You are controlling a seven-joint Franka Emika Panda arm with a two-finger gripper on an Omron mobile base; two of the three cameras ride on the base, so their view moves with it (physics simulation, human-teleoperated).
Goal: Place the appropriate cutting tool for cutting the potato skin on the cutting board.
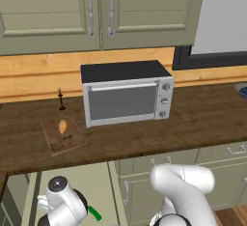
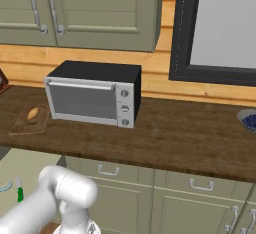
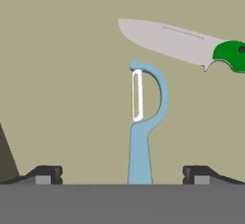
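Tabletop (image 1: 202,119): carries cutting board (image 1: 63,134) with potato (image 1: 62,126).
Hand view: peeler (image 3: 143,122) between wide-open fingers (image 3: 47,174), gripping nothing.
Knife (image 3: 182,43): handle cut off.

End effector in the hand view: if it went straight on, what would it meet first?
Probably the light-blue peeler, whose handle lies between the open end effector fingertips; depth is unclear.

End effector (image 3: 122,175) low, fingers spread wide.
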